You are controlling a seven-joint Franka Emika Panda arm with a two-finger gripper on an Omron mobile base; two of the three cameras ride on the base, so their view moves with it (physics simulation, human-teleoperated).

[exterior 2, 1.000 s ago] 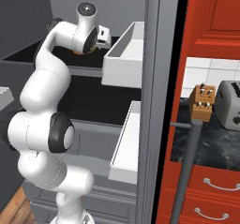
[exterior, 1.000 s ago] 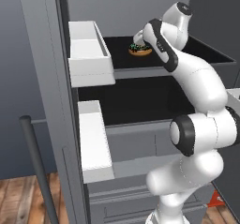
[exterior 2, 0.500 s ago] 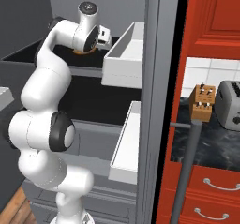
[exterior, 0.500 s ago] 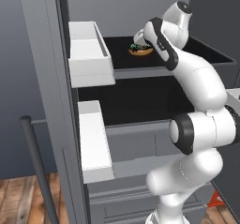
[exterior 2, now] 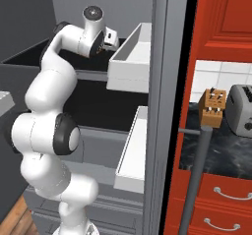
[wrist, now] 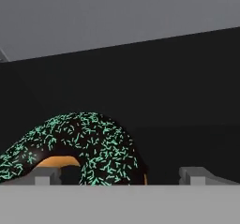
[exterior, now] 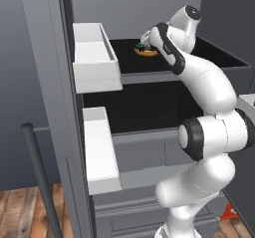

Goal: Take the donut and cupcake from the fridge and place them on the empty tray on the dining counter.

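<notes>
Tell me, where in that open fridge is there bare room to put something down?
The lower black shelf looks bare, bordered by the white door bin on the left. The upper shelf is free toward its right end; it is crowded around the donut, where the open gripper reaches in.

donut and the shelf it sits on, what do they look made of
The donut: tan baked dough under glossy-dark chocolate icing, judging by the teal-green sprinkles stuck over it. The shelf: flat matte black, probably plastic or coated metal; no shine or texture settles which. All rendered, so both are guesses.
</notes>
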